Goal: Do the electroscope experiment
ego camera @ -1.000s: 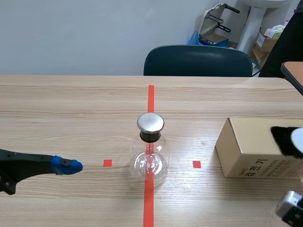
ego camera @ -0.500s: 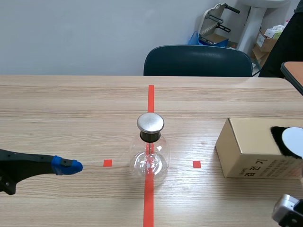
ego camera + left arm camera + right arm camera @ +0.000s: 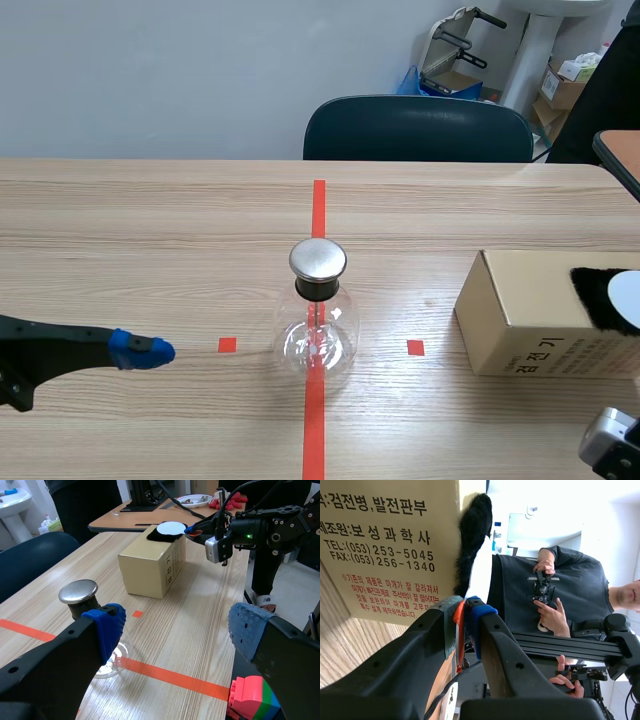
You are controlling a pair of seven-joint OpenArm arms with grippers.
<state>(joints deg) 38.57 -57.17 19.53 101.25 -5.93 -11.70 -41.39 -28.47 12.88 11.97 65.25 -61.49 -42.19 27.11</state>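
The electroscope (image 3: 317,320), a clear glass flask with a round metal cap (image 3: 78,591), stands on the red tape line at the table's middle. My left gripper (image 3: 175,630) is open, well above the table to the flask's left, and its blue pad (image 3: 140,350) shows in the scene view. At the right, a cardboard box (image 3: 530,315) carries a black fur patch (image 3: 472,535). A white disc (image 3: 171,528) lies on the fur. My right gripper (image 3: 465,625) is shut on the disc's orange handle (image 3: 458,630).
A dark chair (image 3: 418,128) stands behind the table's far edge. Beyond the box, a person (image 3: 555,595) in dark clothes holds a small device. A second table with a plate (image 3: 195,500) stands past the box in the left wrist view.
The white disc has shifted slightly left and then back right over the fur, and the right arm's wrist moved with it. The left arm and the flask have kept still.
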